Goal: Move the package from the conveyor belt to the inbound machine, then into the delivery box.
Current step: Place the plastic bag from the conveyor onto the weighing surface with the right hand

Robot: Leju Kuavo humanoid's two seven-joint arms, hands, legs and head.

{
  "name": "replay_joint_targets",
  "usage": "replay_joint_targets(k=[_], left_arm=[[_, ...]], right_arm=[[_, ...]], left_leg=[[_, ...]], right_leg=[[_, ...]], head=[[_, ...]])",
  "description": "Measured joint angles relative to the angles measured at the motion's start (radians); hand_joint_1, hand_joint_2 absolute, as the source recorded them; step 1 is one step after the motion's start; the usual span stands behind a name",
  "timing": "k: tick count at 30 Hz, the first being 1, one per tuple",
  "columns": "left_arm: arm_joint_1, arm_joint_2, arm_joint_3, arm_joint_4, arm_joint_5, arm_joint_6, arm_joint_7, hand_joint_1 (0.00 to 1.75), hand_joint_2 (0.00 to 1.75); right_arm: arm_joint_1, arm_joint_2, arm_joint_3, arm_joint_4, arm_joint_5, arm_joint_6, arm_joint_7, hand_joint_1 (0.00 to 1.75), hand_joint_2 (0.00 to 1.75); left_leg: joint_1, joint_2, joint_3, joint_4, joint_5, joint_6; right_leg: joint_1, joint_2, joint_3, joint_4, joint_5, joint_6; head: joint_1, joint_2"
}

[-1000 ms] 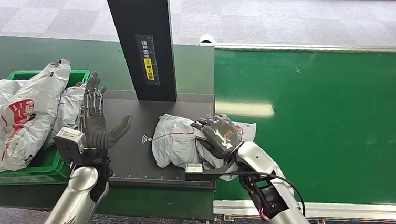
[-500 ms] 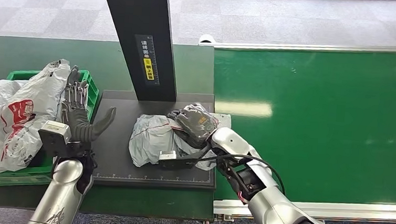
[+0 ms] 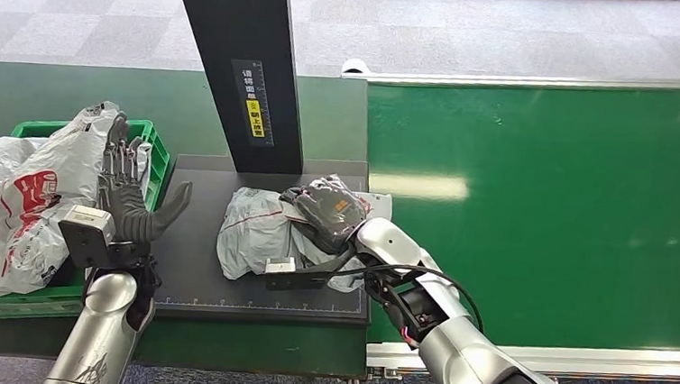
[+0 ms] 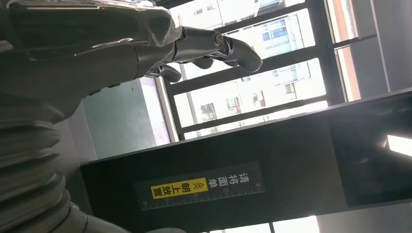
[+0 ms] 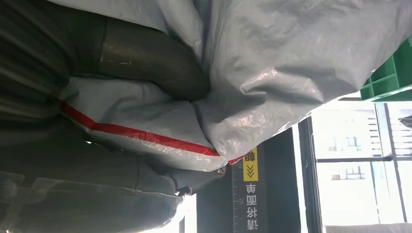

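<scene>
A grey plastic package (image 3: 257,231) with a red stripe lies on the black platform of the inbound machine (image 3: 195,272), in front of its dark upright column (image 3: 242,59). My right hand (image 3: 328,211) grips the package from its right side; the right wrist view shows the thumb (image 5: 150,60) pressed into the grey wrap (image 5: 272,63). My left hand (image 3: 130,197) stands upright with fingers spread at the platform's left edge, next to the green delivery box (image 3: 151,147), holding nothing. In the left wrist view its fingers (image 4: 214,46) are apart in front of the window.
The green delivery box holds several grey and white bags (image 3: 19,206). The green conveyor belt (image 3: 552,207) stretches to the right, bare, with a metal rail (image 3: 542,355) along its near edge. A dark green table (image 3: 45,90) lies under the box and machine.
My right hand has carried the package leftward, further onto the machine platform. My left hand has drawn back to the left, towards the box.
</scene>
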State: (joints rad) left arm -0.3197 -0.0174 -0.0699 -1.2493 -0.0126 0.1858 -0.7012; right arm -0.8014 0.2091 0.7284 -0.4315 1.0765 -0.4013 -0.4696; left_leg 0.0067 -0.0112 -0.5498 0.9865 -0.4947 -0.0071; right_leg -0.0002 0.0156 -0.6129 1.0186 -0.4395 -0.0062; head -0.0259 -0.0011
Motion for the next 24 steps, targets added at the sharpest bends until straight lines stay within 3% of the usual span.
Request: replay_joint_targets(k=[24], left_arm=[[0.0,0.0,0.001,0.0,0.0,0.0,0.0,0.0,1.75]], right_arm=[[-0.005,0.001,0.008,0.01,0.0,0.0,0.0,1.75,1.75]], left_leg=[[0.0,0.0,0.0,0.0,0.0,0.0]], right_leg=[[0.0,0.0,0.0,0.0,0.0,0.0]], head=[[0.0,0.0]])
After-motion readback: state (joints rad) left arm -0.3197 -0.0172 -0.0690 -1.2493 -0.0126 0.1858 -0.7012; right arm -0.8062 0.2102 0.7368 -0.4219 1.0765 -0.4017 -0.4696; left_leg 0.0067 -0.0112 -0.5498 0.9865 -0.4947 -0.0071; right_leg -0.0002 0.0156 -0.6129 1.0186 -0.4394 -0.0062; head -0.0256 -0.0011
